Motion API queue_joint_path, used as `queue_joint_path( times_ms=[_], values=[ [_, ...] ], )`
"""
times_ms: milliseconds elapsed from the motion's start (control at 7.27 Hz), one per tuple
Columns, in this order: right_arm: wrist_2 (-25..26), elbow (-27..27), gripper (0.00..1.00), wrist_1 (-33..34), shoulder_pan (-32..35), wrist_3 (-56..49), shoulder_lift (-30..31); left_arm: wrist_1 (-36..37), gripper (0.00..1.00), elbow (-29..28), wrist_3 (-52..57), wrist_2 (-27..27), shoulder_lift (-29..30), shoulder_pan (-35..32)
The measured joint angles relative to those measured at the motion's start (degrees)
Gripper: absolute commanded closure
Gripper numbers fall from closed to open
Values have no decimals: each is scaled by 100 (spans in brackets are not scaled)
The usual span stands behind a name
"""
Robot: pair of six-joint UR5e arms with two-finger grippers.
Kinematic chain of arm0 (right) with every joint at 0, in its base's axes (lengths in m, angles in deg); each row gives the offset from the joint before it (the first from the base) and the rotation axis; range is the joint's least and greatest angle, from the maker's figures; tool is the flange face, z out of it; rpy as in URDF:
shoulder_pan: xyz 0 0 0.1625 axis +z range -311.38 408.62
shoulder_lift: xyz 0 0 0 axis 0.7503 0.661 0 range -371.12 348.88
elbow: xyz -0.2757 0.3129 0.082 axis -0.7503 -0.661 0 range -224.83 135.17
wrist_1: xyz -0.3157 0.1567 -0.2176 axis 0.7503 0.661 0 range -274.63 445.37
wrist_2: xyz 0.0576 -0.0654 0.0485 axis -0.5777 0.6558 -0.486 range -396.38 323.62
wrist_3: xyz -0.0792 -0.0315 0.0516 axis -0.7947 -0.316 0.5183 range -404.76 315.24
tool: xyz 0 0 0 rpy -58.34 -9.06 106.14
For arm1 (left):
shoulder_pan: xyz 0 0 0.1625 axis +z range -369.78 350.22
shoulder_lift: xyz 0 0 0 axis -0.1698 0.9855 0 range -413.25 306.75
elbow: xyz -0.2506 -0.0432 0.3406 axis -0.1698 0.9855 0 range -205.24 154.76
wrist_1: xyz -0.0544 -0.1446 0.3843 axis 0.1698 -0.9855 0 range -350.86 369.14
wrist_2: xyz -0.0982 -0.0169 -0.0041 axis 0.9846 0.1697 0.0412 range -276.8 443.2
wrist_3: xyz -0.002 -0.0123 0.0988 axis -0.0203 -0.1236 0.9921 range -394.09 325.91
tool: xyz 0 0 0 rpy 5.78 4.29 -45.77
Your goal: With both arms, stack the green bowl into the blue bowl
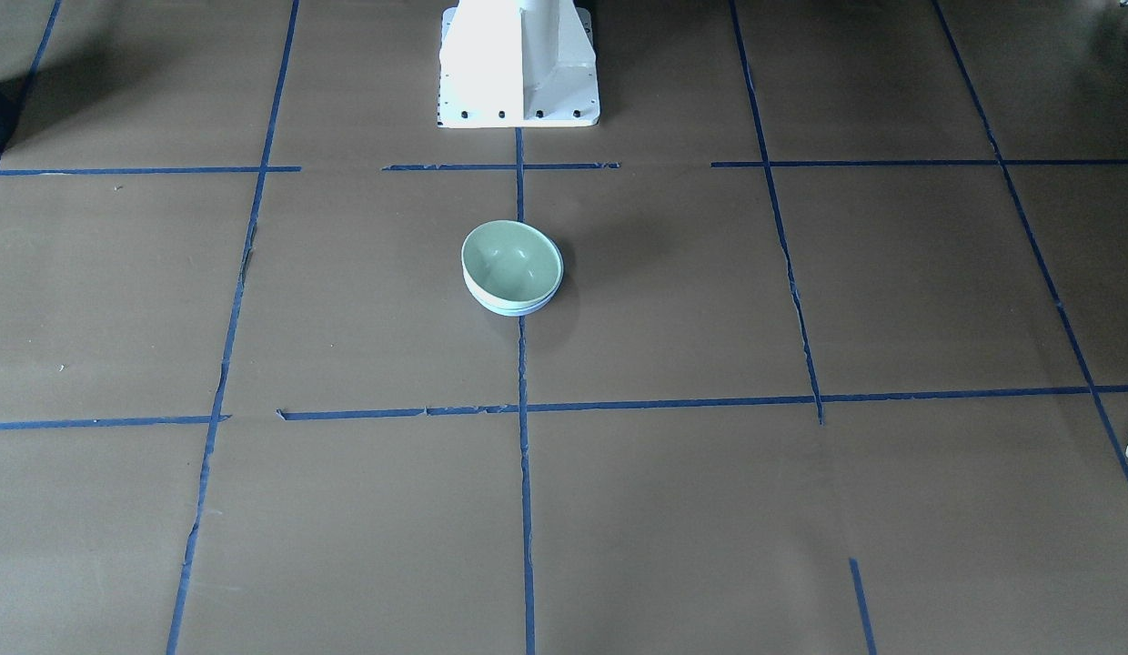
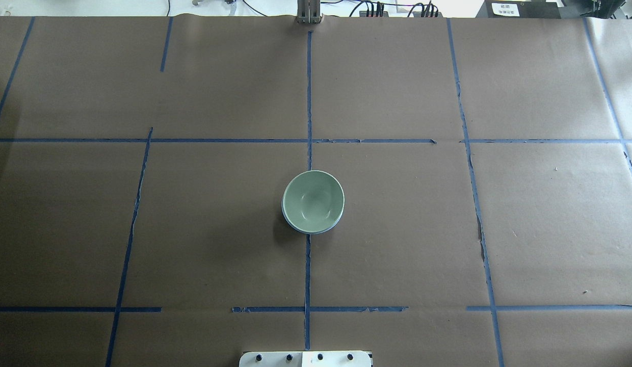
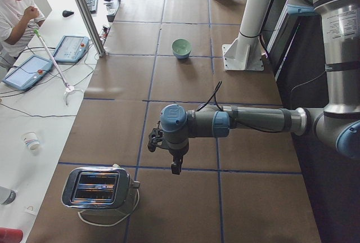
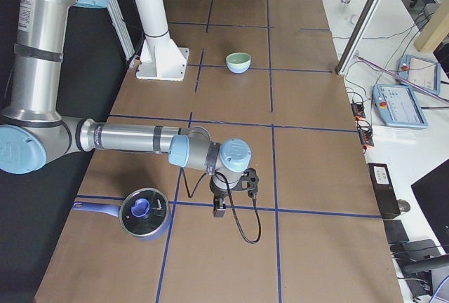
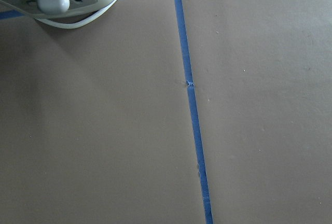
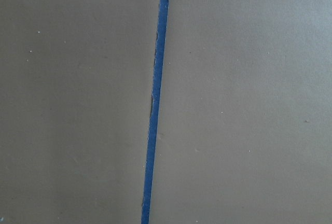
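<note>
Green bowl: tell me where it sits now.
Overhead view: the green bowl sits nested in the blue bowl at centre, on the middle tape line, ahead of the white base.

Only a rim sliver of the blue bowl [image 1: 513,309] shows beneath the green bowl [image 1: 511,262].

Soft, even daylight; sharp focus; white pedestal [image 1: 518,64] glares, green bowl [image 1: 512,264] casts faint shadow.

brown paper-covered table [image 2: 397,229] with a blue tape grid [image 2: 308,275], blue bowl [image 1: 514,310] near the middle, green bowl [image 2: 313,201] nested inside it, white pedestal base [image 1: 518,68] at the robot's edge, toaster [image 3: 98,188] and lidded pot [image 4: 144,213] at opposite ends
</note>
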Motion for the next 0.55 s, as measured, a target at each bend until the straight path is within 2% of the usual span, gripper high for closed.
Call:
queue_joint_path(
  times_ms=[550],
  values=[
    [2, -15, 0, 0, -5, 21, -39, 0, 0, -5, 3, 0, 8, 2]
  ],
)
